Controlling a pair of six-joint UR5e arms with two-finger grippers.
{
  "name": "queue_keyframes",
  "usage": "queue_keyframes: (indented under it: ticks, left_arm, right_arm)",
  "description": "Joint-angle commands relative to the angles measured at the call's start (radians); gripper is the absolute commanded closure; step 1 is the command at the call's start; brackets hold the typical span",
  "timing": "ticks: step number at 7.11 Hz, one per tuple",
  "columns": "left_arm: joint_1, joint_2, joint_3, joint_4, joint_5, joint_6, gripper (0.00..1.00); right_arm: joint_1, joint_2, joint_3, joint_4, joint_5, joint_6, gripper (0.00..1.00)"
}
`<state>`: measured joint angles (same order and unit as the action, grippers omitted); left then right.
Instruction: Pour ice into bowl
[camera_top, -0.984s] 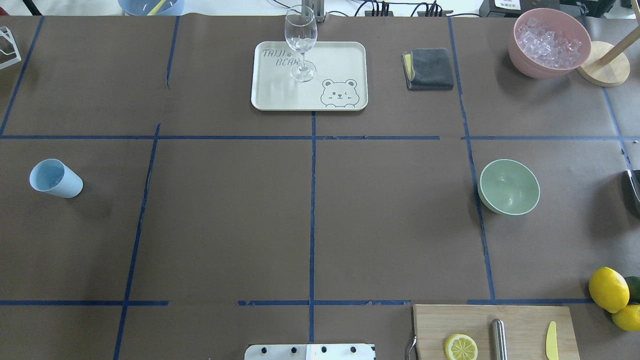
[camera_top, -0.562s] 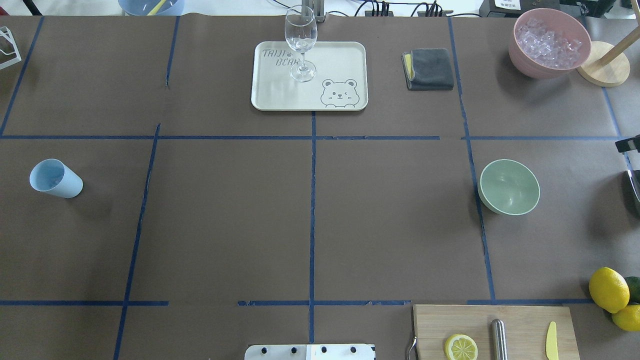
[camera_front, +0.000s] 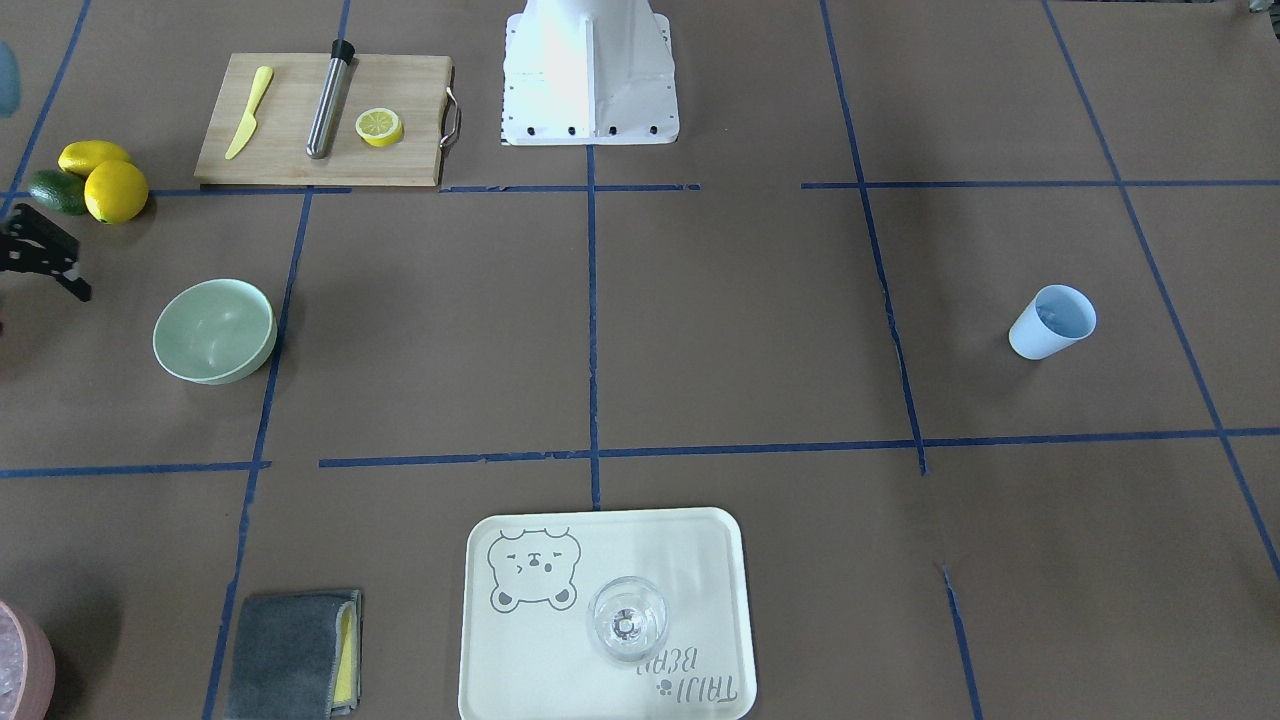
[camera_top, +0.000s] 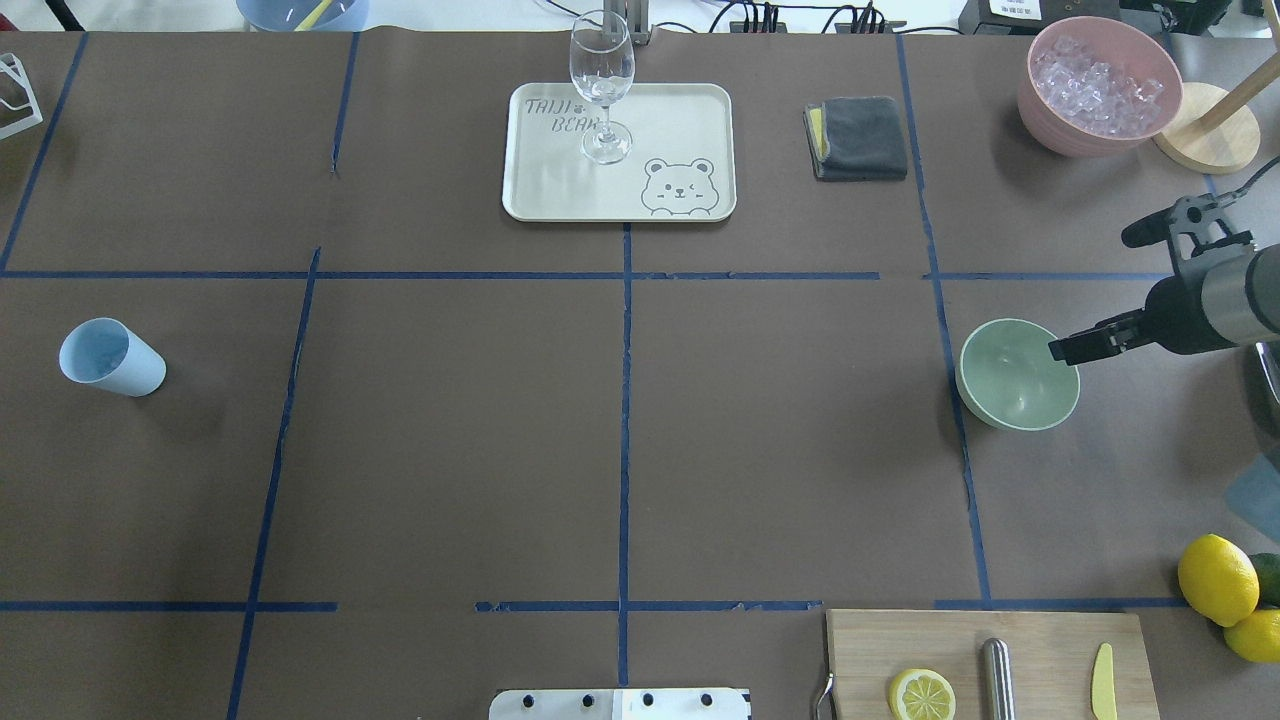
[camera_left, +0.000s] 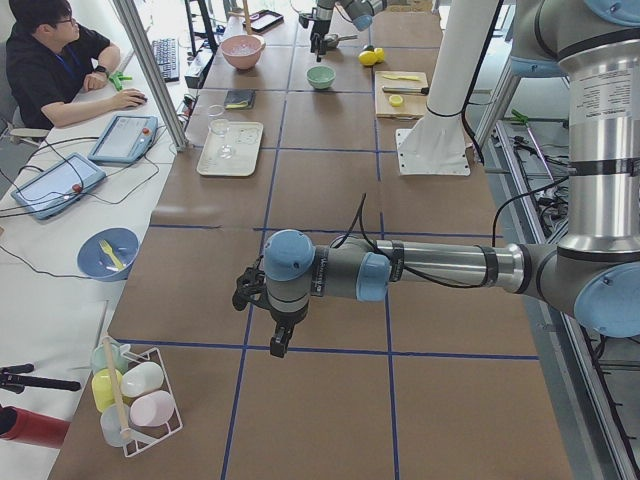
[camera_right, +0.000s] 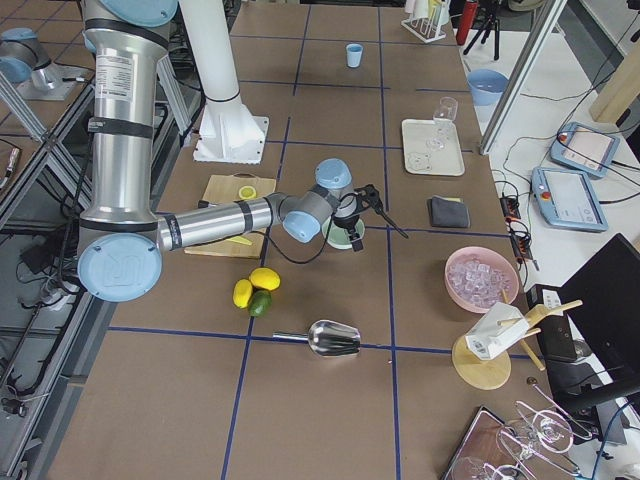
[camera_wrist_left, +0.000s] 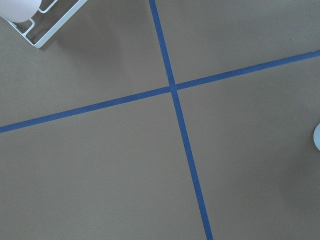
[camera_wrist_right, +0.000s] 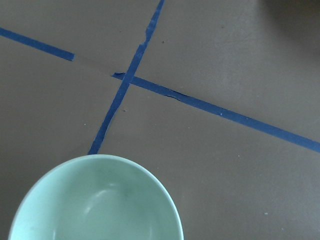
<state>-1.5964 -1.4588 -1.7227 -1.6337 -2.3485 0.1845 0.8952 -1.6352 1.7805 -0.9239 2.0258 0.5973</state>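
Brown paper gridded with blue tape (camera_top: 624, 400) covers the bench (camera_top: 450, 450). My right arm (camera_top: 1225, 300) comes in low from the side with its forearm near level. The right tool (camera_top: 1088, 293) is spread wide, and its lower finger (camera_top: 1085, 347) overlaps the rim of the round pale mint-green bowl (camera_top: 1005, 395), which sits upright on the bench's right side. My left arm (camera_left: 440, 265) lies level over the bench, with the left tool (camera_left: 279, 342) pointing down above a tape crossing; whether it is wide or narrow I cannot tell. The cream tray (camera_top: 680, 120) reads "TAIJI BEAR". What the light blue cup (camera_top: 110, 360) holds I cannot make out.
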Motion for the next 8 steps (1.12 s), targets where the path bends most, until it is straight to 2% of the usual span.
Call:
queue_keyframes:
  ticks: [1, 2, 3, 4, 6, 7, 8]
  left_arm:
    - [0.001, 0.000, 0.000, 0.000, 0.000, 0.000, 0.00]
    - [0.001, 0.000, 0.000, 0.000, 0.000, 0.001, 0.00]
    - [0.003, 0.000, 0.000, 0.000, -0.011, 0.001, 0.00]
    - [0.003, 0.000, 0.000, 0.000, -0.021, 0.001, 0.00]
    - [0.003, 0.000, 0.000, -0.002, -0.021, 0.000, 0.00]
    - [0.003, 0.000, -0.001, 0.000, -0.021, 0.001, 0.00]
    - [0.003, 0.000, -0.002, -0.002, -0.023, 0.000, 0.00]
  right_arm:
    - [-0.047, 0.049, -0.061, 0.000, -0.059, -0.005, 0.21]
    - [-0.045, 0.048, -0.056, 0.000, -0.041, -0.007, 0.51]
    - [-0.044, 0.044, -0.055, 0.002, -0.018, -0.010, 0.97]
    - [-0.042, 0.044, -0.040, 0.002, -0.019, -0.011, 1.00]
    - [-0.042, 0.043, -0.021, 0.011, -0.025, 0.007, 1.00]
    - [-0.047, 0.050, 0.003, 0.019, -0.022, 0.077, 1.00]
    - [-0.055, 0.122, 0.008, 0.008, -0.021, 0.140, 1.00]
